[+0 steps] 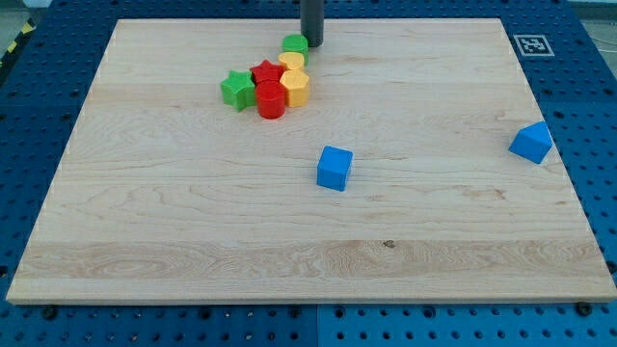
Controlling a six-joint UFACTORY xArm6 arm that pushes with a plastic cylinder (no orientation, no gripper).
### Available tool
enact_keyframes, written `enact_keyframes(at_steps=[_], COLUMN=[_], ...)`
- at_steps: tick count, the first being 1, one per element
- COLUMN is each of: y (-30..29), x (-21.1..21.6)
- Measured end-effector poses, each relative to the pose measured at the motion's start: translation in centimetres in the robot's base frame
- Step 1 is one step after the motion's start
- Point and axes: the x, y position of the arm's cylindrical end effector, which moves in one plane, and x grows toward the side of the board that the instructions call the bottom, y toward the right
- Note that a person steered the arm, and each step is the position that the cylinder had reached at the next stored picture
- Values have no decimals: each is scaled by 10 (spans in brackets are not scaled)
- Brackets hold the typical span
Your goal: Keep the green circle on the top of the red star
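The green circle (295, 43) sits near the view's top, just up and right of the red star (266, 71). My tip (311, 43) is right beside the green circle, on its right, touching or nearly touching it. A yellow block (291, 62) lies between the green circle and the red star's right side. The red star sits in a tight cluster with a green star (237, 90) to its left, a red cylinder (271, 99) below it and a second yellow block (296, 88) to its lower right.
A blue cube (334, 168) sits near the middle of the wooden board (193, 222). Another blue block (531, 142) lies near the board's right edge. A marker tag (530, 44) is at the view's top right.
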Motion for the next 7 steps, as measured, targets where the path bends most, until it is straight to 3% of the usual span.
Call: enact_keyframes(at_steps=[2,7], y=[21,-22], x=[13,25])
